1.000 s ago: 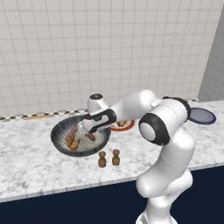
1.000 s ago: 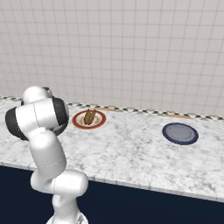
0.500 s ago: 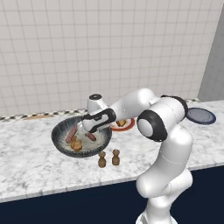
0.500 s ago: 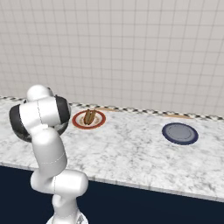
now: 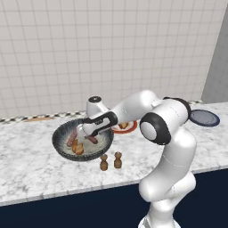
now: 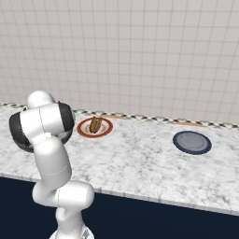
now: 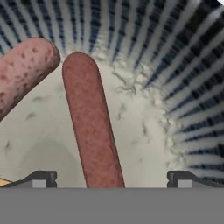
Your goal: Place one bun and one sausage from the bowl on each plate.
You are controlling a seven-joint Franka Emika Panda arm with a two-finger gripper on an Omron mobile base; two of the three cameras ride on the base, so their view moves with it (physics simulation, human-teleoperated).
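Our gripper (image 7: 111,177) hangs wide open inside the bowl (image 5: 62,133), straddling one sausage (image 7: 92,122) on the bowl's floor — we should descend straight, keeping it centred between the fingertips, clear of the neighbouring sausage (image 7: 24,70).

No readable text, label, brand, number or sign anywhere.
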